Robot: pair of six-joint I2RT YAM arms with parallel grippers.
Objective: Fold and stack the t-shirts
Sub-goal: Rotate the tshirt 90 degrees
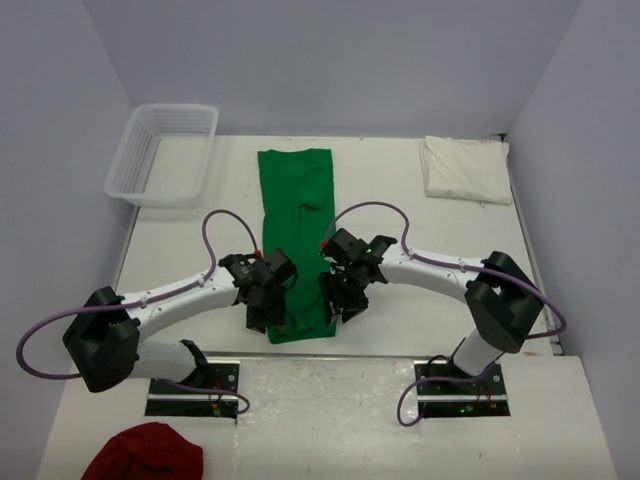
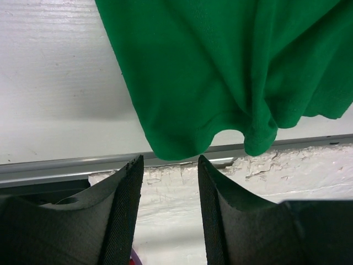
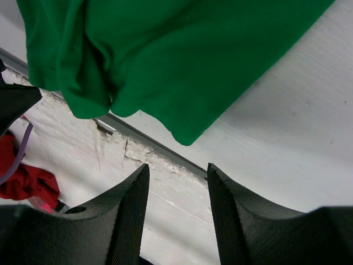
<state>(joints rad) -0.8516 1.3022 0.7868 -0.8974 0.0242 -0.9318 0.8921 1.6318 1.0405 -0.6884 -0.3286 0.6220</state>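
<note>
two grippers flank the near end of the green shirt (image 1: 295,230), and the next move looks to turn on that relation. the shirt lies as a long narrow strip in the middle of the table (image 1: 180,250), its long axis running from the near edge straight toward the far edge. the left gripper (image 2: 168,165) sits at the strip's near left corner and the right gripper (image 3: 177,172) at its near right corner. each arm is about equally close to its own corner, and neither would need to cross over

in both wrist views the jaws stand apart with nothing between them. the green hem lies just beyond the fingertips, close but not pinched. from each gripper the cloth lies ahead and a little inward, toward the other arm

the green shirt looks already folded lengthwise, sleeves tucked in, with straight long sides and a few soft creases near its middle. its near end is less tidy: the hem is wavy and bunched into rounded lobes, and it reaches the seam at the table's near edge. the likely step is to take both near corners and carry them along the long axis to the far end, halving the strip. the loose layers at the hem could make it easy to catch only the top one

the white shirt (image 1: 463,170) lies folded at the far right corner, well apart from the green one, so stacking is not yet done. a basket (image 1: 128,165) sits at the far left, and a red cloth (image 1: 145,455) lies near the left arm's base
</note>
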